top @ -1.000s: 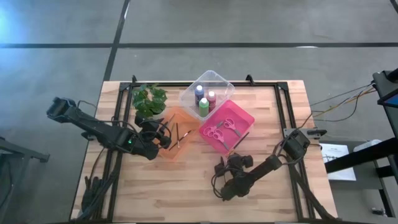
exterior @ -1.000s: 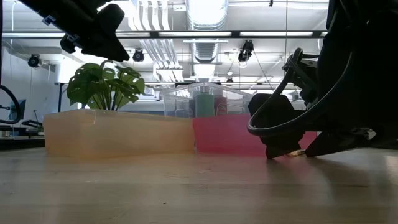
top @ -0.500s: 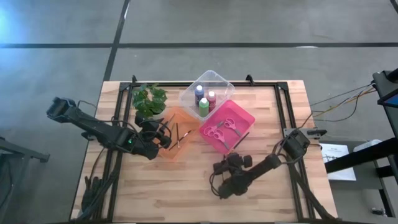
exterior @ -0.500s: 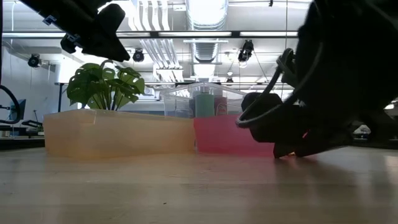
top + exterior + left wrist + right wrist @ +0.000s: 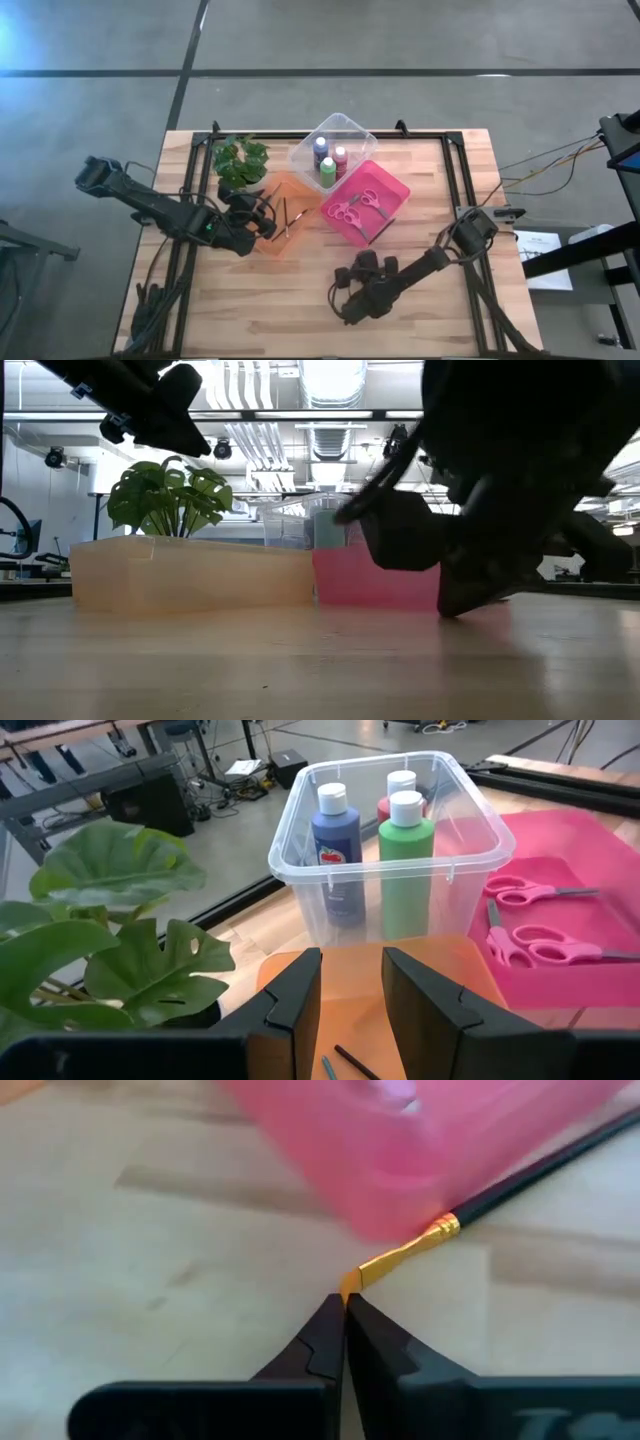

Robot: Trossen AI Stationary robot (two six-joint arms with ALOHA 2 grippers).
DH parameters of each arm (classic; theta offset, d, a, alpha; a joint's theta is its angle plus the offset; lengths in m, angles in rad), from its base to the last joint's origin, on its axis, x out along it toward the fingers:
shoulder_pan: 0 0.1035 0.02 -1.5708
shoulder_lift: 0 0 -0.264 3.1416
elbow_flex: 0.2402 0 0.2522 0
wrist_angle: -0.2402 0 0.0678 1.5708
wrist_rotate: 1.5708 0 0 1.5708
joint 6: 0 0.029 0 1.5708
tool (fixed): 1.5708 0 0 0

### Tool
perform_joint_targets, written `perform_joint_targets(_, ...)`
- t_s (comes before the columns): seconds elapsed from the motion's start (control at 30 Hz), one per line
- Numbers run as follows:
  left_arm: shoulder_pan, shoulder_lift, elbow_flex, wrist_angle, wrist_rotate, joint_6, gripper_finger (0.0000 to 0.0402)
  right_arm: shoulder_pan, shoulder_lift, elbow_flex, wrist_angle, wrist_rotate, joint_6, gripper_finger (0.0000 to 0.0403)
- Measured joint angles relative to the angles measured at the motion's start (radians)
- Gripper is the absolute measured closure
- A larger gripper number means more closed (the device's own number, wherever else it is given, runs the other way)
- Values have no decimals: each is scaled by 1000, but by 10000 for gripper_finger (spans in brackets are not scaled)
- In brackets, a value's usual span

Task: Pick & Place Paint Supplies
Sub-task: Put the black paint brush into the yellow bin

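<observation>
Bottles [image 5: 327, 163] and scissors [image 5: 358, 205] sit in trays; right pincer [image 5: 343, 1308] closes on last paintbrush [image 5: 520, 1180] tip; left pincer [image 5: 350, 990] half-open, empty.

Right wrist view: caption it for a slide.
Right gripper shut on the tip of a paintbrush beside the pink tray.
</observation>
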Motion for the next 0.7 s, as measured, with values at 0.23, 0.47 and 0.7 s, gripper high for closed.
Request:
perform_joint_targets(0.23, 1, 0, 0, 25, -2, 49, 286, 38, 4, 102, -9, -73, -18, 395)
perform_joint_targets(0.47, 4, 0, 0, 32, -7, 66, 286, 95, 5, 204, -23, -111, -19, 395)
perform_joint_targets(0.7, 3, -2, 0, 70, 40, 214, 286, 161, -4, 371, -69, -115, -75, 395)
